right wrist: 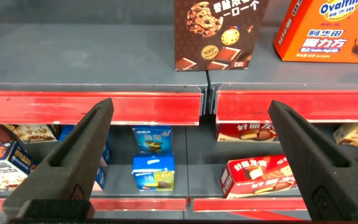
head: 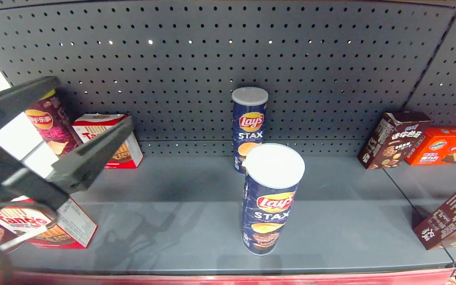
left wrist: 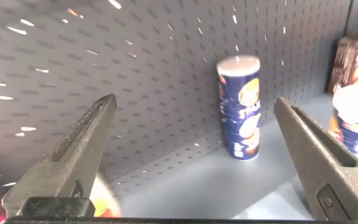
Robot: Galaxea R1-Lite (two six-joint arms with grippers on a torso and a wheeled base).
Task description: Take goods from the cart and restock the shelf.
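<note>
Left gripper [head: 93, 102] hangs over the left end of the grey shelf [head: 172, 206], its jaws spread wide with nothing between them. Right gripper [right wrist: 190, 104] is likewise spread and empty, facing the red front rail [right wrist: 154, 107] from lower down. The shelf's middle bay looks like the restocking spot. A front chip can [head: 271, 198] stands upright just ahead of a back chip can [head: 249, 126] by the pegboard [head: 212, 59], forming a tidy row, so further cans probably belong beside them. A brown box [head: 394, 138] and an orange box [head: 445, 144] bound the right side. A wafer box [head: 73, 227] and a magenta can [head: 50, 126] crowd the left, close under the left gripper.
</note>
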